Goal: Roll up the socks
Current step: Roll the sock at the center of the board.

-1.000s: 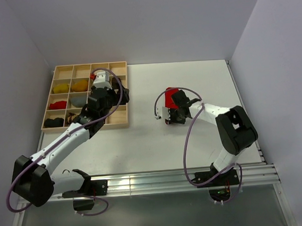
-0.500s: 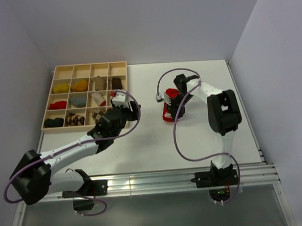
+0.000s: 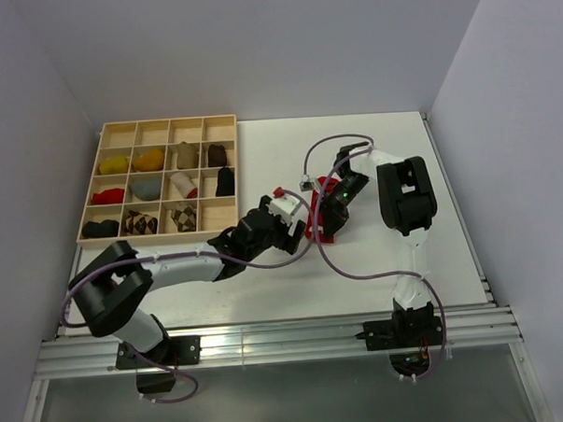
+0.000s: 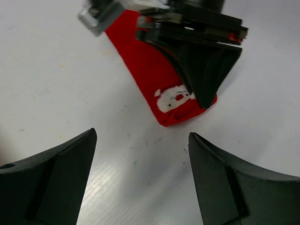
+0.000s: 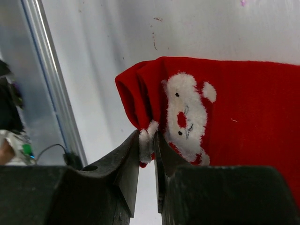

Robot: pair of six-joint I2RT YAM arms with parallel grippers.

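A red sock point(image 4: 150, 70) with a white Santa face lies flat on the white table, also in the top view point(image 3: 313, 231). My right gripper point(image 5: 149, 140) is shut on the folded edge of this red sock point(image 5: 243, 117), pinching its white trim. My left gripper point(image 4: 141, 136) stands open just short of the sock's near end, with only bare table between its fingers. From above, the left gripper point(image 3: 296, 231) and right gripper point(image 3: 323, 226) sit side by side at the sock. A black sock point(image 3: 224, 181) and an argyle one point(image 3: 140, 222) rest in tray compartments.
A wooden compartment tray point(image 3: 161, 237) at the back left holds several rolled bundles in yellow, orange, grey, red, black and argyle. Purple cables loop around both arms. A metal rail point(image 3: 268, 338) runs along the table's near edge.
My left arm has swung from over the tray to the right, down beside the red sock. The right gripper has turned on the sock and kept its hold.
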